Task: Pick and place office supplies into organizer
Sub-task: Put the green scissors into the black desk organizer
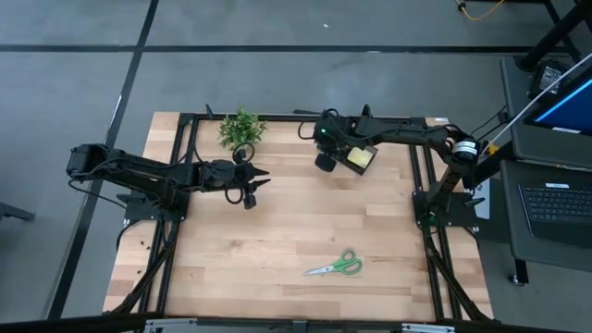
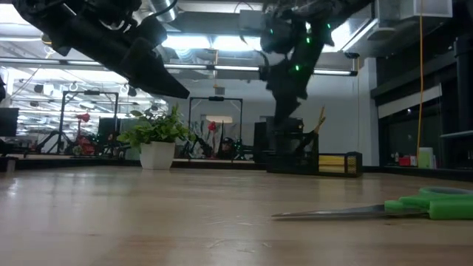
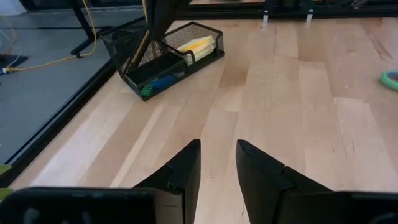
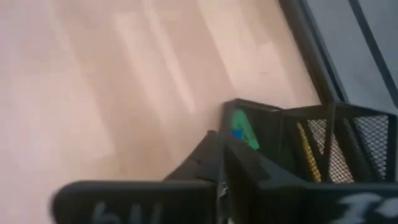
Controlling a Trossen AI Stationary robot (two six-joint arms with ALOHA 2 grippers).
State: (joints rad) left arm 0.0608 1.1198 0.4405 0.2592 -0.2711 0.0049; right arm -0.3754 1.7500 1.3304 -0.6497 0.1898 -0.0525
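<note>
Hovering over the organizer [image 1: 356,157] at the table's far edge, our right gripper [image 4: 222,163] has its fingers together and empty. Our left gripper [image 3: 217,165] waits with fingers apart near the plant [image 1: 240,128], while the scissors [image 1: 337,266] lie flat on the near side, well apart from both.

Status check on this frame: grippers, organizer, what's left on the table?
Right gripper shut, empty, over the organizer. Left gripper open, empty, hovering mid-table. Sticky pad and erasers in organizer; scissors on table, path clear.
</note>
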